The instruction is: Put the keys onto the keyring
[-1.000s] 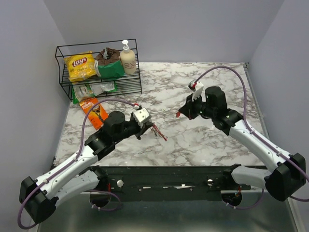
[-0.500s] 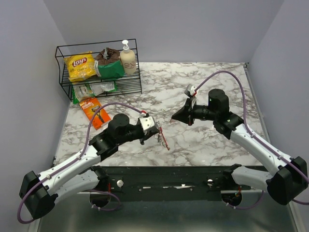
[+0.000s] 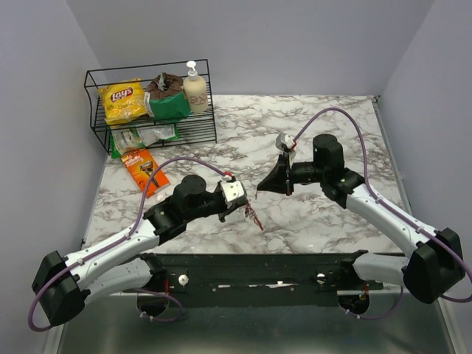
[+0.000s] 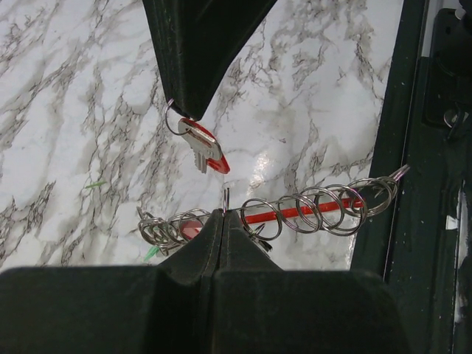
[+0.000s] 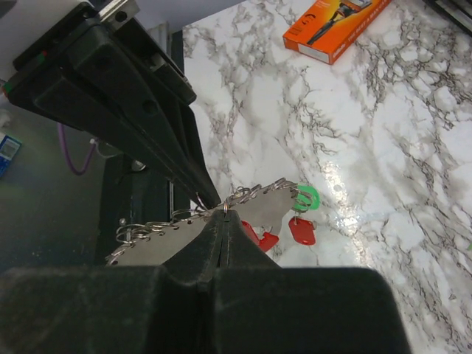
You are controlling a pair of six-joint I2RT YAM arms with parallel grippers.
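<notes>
- left gripper (image 4: 223,215) is pinching shut on the keyring (image 4: 295,214), which is stretching left-to-right across the lower middle of the left wrist view, over the marble table (image 4: 74,110)
- right gripper (image 4: 193,110) is clamping a red-headed key (image 4: 205,150) by its little ring; it's dangling just above the keyring's left half, seemingly not touching
- wire basket (image 3: 147,66), upper left of the top view, is holding a Lay's bag (image 3: 122,101) and a soap bottle (image 3: 195,88)

text: "Lay's" | on: yellow chip bag (image 3: 122,101) in wire rack (image 3: 199,127) | place: well beyond left claw (image 3: 246,209), leftward | orange box (image 3: 144,170): print illegible
</notes>
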